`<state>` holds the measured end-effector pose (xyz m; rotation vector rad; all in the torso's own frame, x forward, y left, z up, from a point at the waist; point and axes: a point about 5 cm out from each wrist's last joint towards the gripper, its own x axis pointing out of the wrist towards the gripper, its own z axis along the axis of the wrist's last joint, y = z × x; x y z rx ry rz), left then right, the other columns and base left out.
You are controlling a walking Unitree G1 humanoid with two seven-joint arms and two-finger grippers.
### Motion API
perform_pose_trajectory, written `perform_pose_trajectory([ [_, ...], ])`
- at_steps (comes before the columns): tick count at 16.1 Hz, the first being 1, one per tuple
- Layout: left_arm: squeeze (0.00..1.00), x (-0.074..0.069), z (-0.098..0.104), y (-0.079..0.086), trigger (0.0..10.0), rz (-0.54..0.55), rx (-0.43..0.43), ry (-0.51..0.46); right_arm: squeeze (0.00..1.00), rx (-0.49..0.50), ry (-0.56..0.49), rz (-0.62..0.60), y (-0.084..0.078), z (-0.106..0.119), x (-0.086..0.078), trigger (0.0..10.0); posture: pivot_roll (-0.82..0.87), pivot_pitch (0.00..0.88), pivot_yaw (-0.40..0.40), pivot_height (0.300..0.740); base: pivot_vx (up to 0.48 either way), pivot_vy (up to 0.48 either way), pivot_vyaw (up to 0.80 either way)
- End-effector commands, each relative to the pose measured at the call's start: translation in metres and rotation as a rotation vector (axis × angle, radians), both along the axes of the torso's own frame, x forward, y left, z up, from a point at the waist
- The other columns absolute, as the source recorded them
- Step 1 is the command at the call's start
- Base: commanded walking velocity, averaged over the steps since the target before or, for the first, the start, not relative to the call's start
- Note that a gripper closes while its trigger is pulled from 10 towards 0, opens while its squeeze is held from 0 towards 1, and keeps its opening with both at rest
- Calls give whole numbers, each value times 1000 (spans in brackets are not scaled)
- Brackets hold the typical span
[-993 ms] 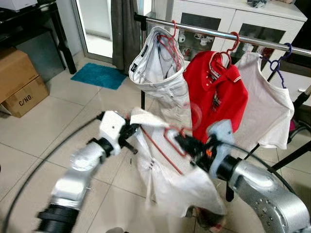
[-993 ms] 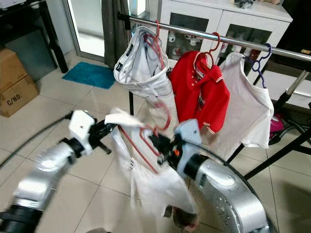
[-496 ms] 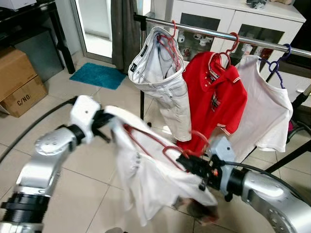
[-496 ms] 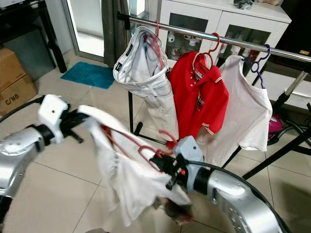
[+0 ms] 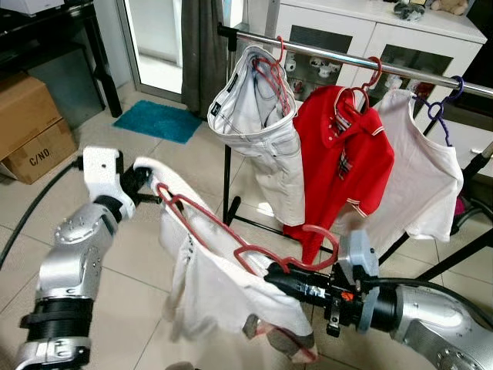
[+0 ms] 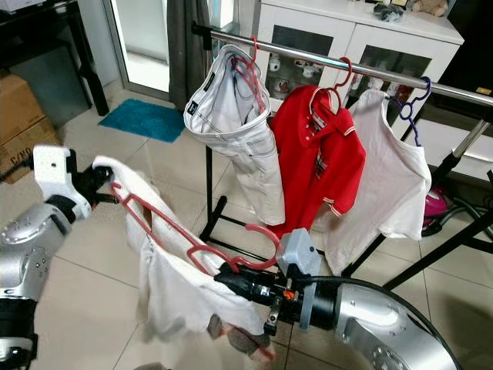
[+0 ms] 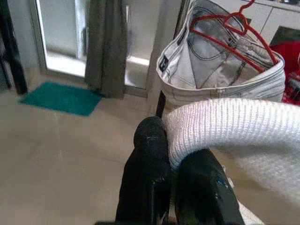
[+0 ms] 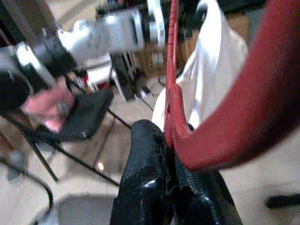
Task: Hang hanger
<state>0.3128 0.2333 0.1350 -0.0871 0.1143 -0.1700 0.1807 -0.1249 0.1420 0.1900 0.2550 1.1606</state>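
Right gripper (image 5: pixel 271 276) clamped on red hanger (image 5: pixel 231 240) at its hook, left gripper (image 5: pixel 141 185) pinching white shirt (image 5: pixel 208 285).

Red plastic hanger (image 5: pixel 223 235) carrying a white garment (image 5: pixel 212 277), tilted with its hook (image 5: pixel 312 243) low toward the robot's right, held in mid-air in front of a metal clothes rail (image 5: pixel 362 60), garment draped and sagging below

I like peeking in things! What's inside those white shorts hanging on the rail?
A red hanger shows inside the open waist of the white shorts, hooked on the rail. Deeper down, the fabric hides the legs' insides.
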Motion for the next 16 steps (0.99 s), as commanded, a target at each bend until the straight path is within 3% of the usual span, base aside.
perform_pose_trajectory([
  [1, 0, -3, 5, -3, 0, -43, -25, -11, 0, 43, -16, -107, -5, 6, 11, 0, -58, 0, -51, 740, 0, 0, 0],
  [4, 0, -16, -6, -50, 0, -329, 36, 50, 0, 99, -68, -414, -8, 12, 44, 0, -53, 0, -54, 740, 0, 0, 0],
  [5, 0, -18, -7, -55, 0, -356, 52, 60, 0, 93, -74, -453, -8, 12, 49, 0, -53, 0, -54, 740, 0, 0, 0],
  [7, 0, -25, -15, -78, 0, -514, 175, 94, 0, 74, -69, -618, -9, 13, 65, 0, -50, 0, -55, 740, 0, 0, 0],
  [10, 0, -39, -17, -91, 0, -618, 186, 121, 0, -4, -64, -891, -26, 3, 86, 0, -51, 0, -44, 740, 0, 0, 0],
  [11, 0, -44, -18, -94, 0, -649, 190, 124, 0, -3, -59, -906, -27, 1, 89, 0, -49, 0, -44, 740, 0, 0, 0],
  [13, 0, -50, -19, -89, 0, -564, 152, 120, 0, -52, -6, -958, -33, -12, 89, 471, -45, 0, -47, 740, 0, 0, 0],
  [14, 0, -50, -21, -83, 0, -491, 156, 116, 0, -98, 41, -957, -33, -21, 86, 10000, -36, 0, -51, 740, 0, 0, 0],
  [15, 0, -51, -25, -69, 10000, -313, 130, 92, 0, -151, 92, -924, -34, -35, 77, 10000, -31, 0, -54, 740, 0, 0, 0],
  [16, 0, -57, -30, -59, 10000, -173, 51, 76, 0, -197, 116, -961, -40, -48, 69, 10000, -25, 0, -60, 740, 0, 0, -800],
])
